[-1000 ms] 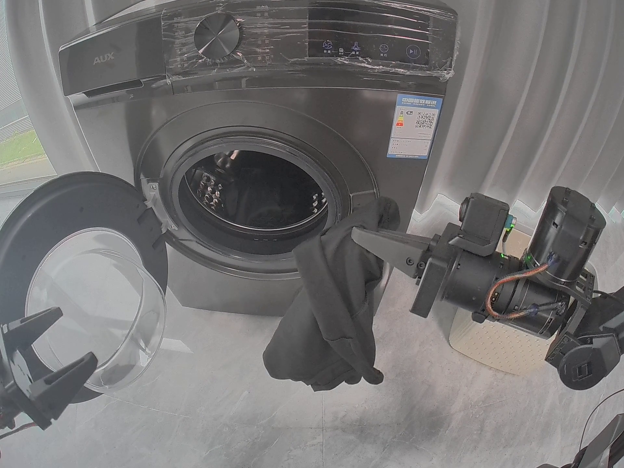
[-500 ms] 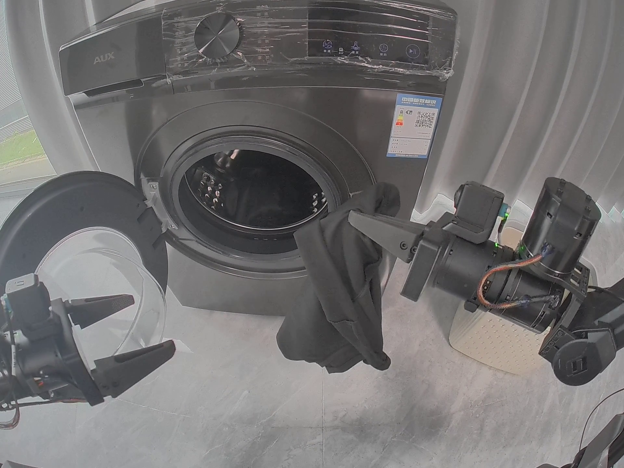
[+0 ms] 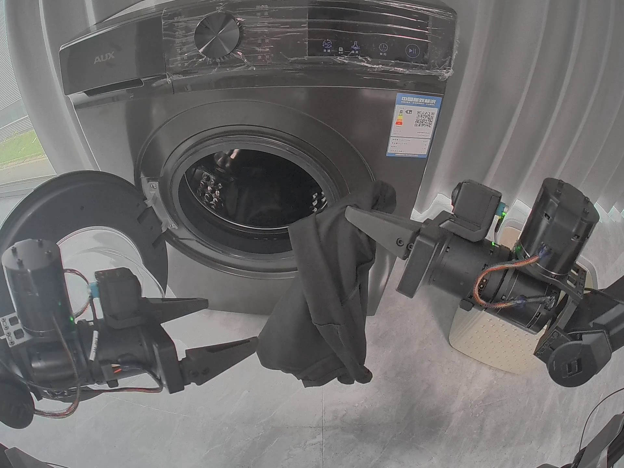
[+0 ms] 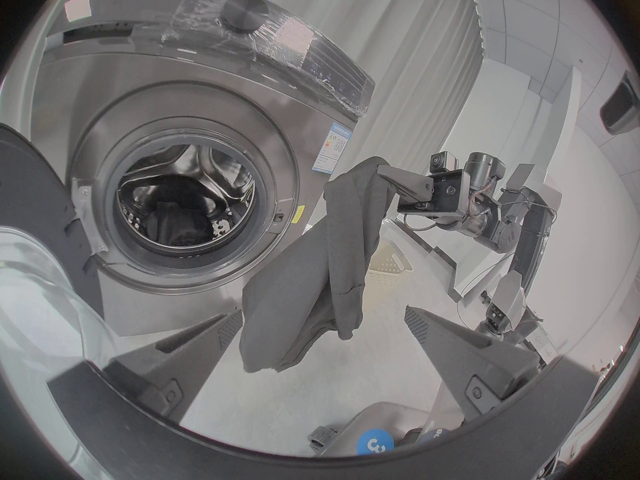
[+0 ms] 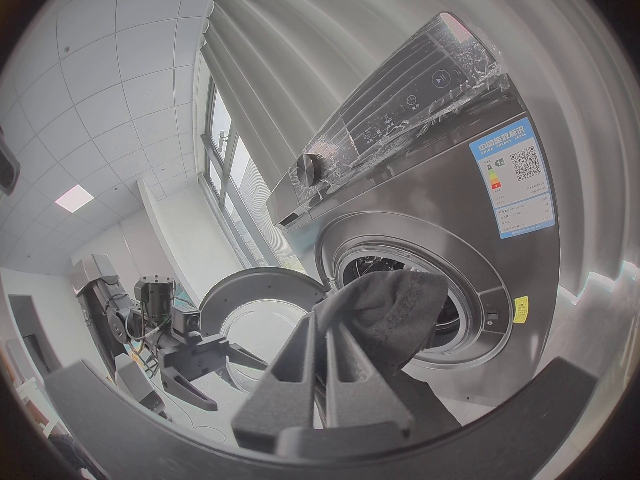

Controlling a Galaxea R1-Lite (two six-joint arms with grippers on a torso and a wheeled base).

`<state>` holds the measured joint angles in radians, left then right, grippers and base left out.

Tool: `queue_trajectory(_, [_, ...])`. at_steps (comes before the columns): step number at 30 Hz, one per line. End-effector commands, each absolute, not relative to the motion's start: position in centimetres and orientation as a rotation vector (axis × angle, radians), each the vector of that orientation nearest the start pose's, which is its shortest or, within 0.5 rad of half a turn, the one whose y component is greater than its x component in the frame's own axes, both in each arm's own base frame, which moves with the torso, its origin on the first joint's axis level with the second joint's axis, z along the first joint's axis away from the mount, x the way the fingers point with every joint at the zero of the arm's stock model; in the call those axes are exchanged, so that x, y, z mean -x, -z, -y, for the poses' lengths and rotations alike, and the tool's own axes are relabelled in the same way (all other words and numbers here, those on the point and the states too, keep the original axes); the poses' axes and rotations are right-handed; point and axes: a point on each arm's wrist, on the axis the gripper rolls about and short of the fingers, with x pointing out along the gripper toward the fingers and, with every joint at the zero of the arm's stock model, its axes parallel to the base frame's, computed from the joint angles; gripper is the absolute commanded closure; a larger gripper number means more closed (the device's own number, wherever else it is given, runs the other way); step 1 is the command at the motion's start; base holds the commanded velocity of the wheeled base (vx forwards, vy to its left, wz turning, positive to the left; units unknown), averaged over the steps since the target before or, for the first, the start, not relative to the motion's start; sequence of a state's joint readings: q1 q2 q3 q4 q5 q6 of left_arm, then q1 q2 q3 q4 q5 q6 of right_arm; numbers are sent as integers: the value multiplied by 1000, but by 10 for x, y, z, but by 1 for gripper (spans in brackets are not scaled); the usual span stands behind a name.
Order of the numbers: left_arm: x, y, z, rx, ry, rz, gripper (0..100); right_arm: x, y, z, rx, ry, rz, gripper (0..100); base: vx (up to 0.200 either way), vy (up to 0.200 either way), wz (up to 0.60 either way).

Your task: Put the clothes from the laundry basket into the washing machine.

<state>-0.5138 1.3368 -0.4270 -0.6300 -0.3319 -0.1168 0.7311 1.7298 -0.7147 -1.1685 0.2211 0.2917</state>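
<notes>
A dark grey garment (image 3: 331, 281) hangs in the air just right of the washing machine (image 3: 260, 131) opening, my right gripper (image 3: 354, 217) shut on its top edge. Its lower end dangles above the floor. From the right wrist the cloth (image 5: 393, 315) drapes over the shut fingers (image 5: 347, 381). My left gripper (image 3: 224, 329) stands open, low at the left, its tips just short of the garment's hanging end (image 4: 300, 301). Dark clothes (image 4: 170, 225) lie inside the drum. The round door (image 3: 71, 229) is swung open to the left.
A cream laundry basket (image 3: 494, 342) stands on the floor at the right, mostly hidden behind my right arm. Grey curtains (image 3: 539, 86) hang behind the machine. The tiled floor (image 3: 357, 417) in front is bare.
My left arm has swung in from the lower left edge toward the hanging garment, still open. My right gripper has carried the garment slightly left and up toward the opening.
</notes>
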Motion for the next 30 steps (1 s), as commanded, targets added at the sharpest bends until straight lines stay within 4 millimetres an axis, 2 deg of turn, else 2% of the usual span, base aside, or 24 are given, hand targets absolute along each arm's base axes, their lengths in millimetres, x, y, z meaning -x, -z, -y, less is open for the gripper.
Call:
queue_trajectory(1, [-186, -153, 126, 83, 839, -403, 0, -224, -202, -208, -311, -968, 10, 100, 0, 0, 0])
queue_trajectory(6, [-196, -153, 143, 123, 862, -378, 0, -224, -201, -208, -312, -965, 8, 100, 0, 0, 0])
queue_trajectory(14, [-192, -152, 168, 195, 932, -429, 0, -225, -201, -208, -312, -964, 10, 100, 0, 0, 0])
queue_trajectory(22, [-208, -133, 187, 177, 930, -497, 0, -225, -202, -208, -313, -963, 13, 100, 0, 0, 0])
queue_trajectory(30, [-229, -114, 209, 186, 911, -456, 0, -225, -202, -208, -314, -964, 14, 100, 0, 0, 0])
